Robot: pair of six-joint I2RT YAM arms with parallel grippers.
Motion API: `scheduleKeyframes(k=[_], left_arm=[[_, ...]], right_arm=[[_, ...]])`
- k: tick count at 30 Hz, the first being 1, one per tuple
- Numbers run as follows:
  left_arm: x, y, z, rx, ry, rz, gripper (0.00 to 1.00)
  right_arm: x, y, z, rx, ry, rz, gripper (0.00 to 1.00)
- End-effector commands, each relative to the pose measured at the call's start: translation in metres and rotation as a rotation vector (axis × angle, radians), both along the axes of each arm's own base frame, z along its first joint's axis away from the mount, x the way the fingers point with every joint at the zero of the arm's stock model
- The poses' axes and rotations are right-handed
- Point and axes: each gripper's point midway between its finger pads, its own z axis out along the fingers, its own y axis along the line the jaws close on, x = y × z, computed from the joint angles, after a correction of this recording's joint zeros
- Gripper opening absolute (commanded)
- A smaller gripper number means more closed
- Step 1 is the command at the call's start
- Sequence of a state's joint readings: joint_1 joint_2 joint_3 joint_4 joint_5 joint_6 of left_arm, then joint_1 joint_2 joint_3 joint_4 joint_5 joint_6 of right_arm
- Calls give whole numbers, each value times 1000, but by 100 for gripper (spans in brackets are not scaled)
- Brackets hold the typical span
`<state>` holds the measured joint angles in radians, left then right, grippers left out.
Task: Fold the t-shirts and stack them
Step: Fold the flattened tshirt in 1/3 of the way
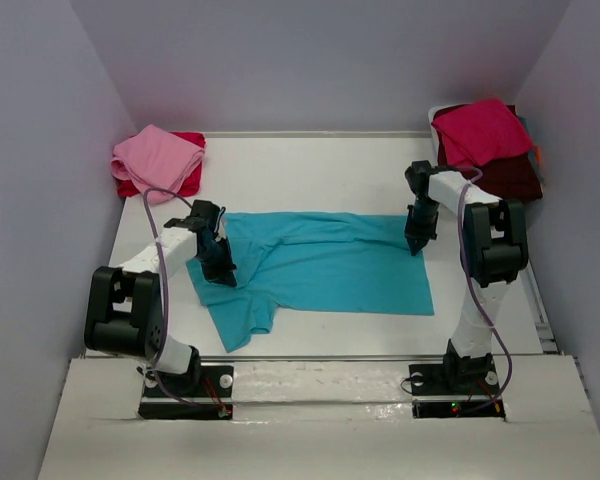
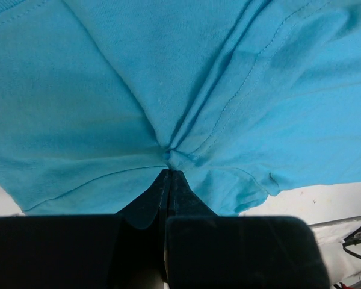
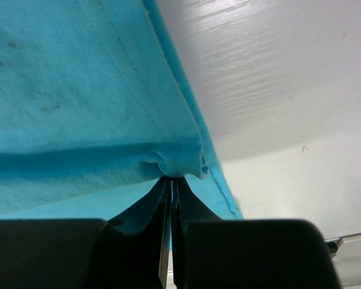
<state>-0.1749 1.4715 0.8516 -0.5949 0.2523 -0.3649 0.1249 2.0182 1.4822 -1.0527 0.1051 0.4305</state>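
A turquoise t-shirt (image 1: 320, 265) lies spread across the middle of the table, partly folded lengthwise. My left gripper (image 1: 220, 268) is shut on a pinch of the turquoise t-shirt (image 2: 168, 90) near its left sleeve, cloth bunched at the fingertips (image 2: 170, 173). At the shirt's right far corner my right gripper (image 1: 416, 245) is shut on the hem of the turquoise t-shirt (image 3: 78, 90), a fold puckered at the fingertips (image 3: 172, 179). A pink t-shirt (image 1: 156, 155) sits folded on a red one (image 1: 187, 181) at the back left. A crimson t-shirt (image 1: 480, 130) lies on a dark maroon one (image 1: 510, 175) at the back right.
Grey walls close in the white table (image 1: 310, 170) on three sides. A bare strip of table (image 1: 360, 330) runs between the shirt and the arm bases. Cables loop along both arms.
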Motion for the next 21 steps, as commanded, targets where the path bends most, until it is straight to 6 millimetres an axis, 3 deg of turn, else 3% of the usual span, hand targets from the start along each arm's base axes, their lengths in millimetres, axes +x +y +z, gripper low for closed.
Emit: scheduleKeyframes(k=[1,6,11,18,19,20,21], left_arm=[[8,4,6,37,-13,-3,6],[10,9,4,51,-7,-2,6],[11,13,4,66,-6,-3,6],[18,18,12,67,-27,1,7],[19,18,13,66,-33,0,9],[22,18,18,67,-50,1,22],[24,19,20,69,-61,4,28]], right_arm=[[3,-24,16,-69,-23,-51,8],[0,-38,15,-71,-21,-85,8],[-3,-37,11,-68,-10,-84,8],[-1,-18,14,45,-28,-61,12],[1,-17,16,53,-38,-53,14],[2,-15,20,66,-48,-48,23],[3,-15,21,70,-51,-43,27]])
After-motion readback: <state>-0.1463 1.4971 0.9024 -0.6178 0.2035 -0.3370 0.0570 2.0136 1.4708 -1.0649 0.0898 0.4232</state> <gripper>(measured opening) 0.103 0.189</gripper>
